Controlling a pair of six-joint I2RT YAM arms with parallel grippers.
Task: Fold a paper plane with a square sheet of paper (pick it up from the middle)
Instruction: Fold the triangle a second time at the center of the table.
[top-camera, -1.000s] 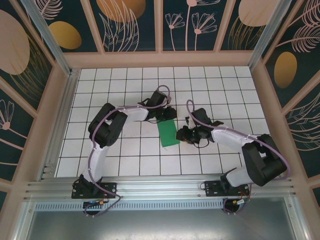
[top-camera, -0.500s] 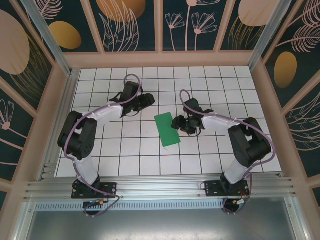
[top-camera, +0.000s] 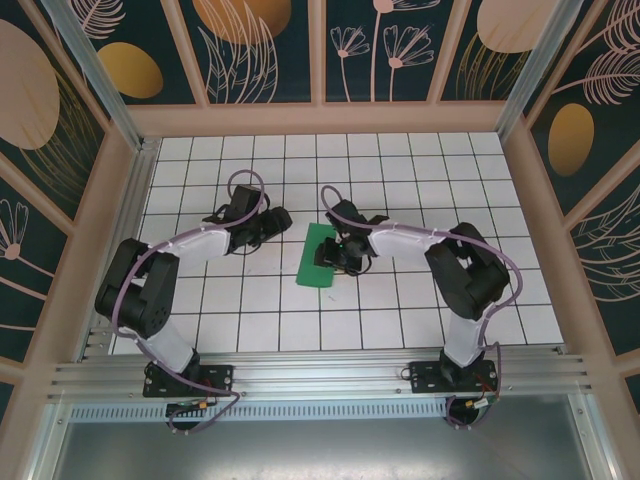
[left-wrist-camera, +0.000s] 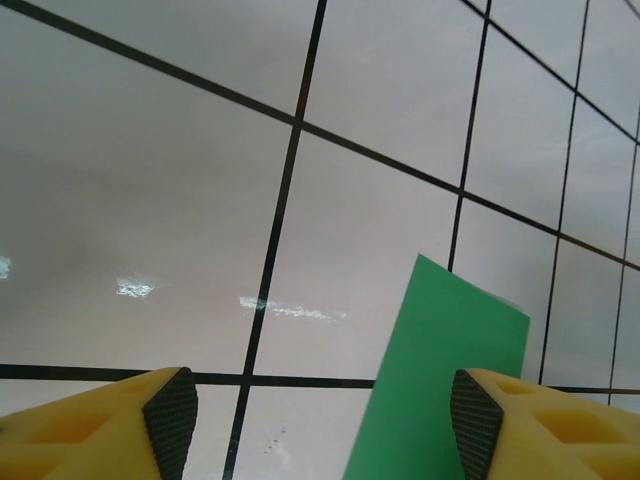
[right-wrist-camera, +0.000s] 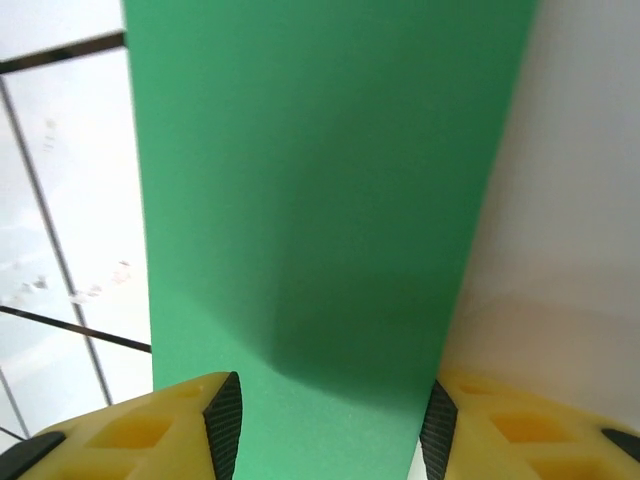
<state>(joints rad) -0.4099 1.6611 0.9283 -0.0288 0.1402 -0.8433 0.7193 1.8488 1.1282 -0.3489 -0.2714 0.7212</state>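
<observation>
The square sheet of paper (top-camera: 310, 266) is green and folded into a narrow rectangle, lying flat on the white tiled floor near the middle. My right gripper (top-camera: 336, 252) hovers low over its right part. In the right wrist view the paper (right-wrist-camera: 320, 200) runs up between the open fingers (right-wrist-camera: 222, 425), and the gripper (right-wrist-camera: 330, 430) has its jaws less far apart than the strip is wide. My left gripper (top-camera: 283, 222) is off the paper's upper left, open. Its wrist view shows a corner of the paper (left-wrist-camera: 450, 380) by the right pad (left-wrist-camera: 478, 425), gripper (left-wrist-camera: 325, 425) holding nothing.
A wooden frame wall (top-camera: 320, 120) rings the white tiled floor (top-camera: 420, 170). A metal rail (top-camera: 320, 375) runs along the near edge by the arm bases. Bare tiles lie all around the paper.
The left gripper has opened and pulled back to the left, away from the paper. The right gripper has moved left over the paper, and the paper has slid left and turned slightly.
</observation>
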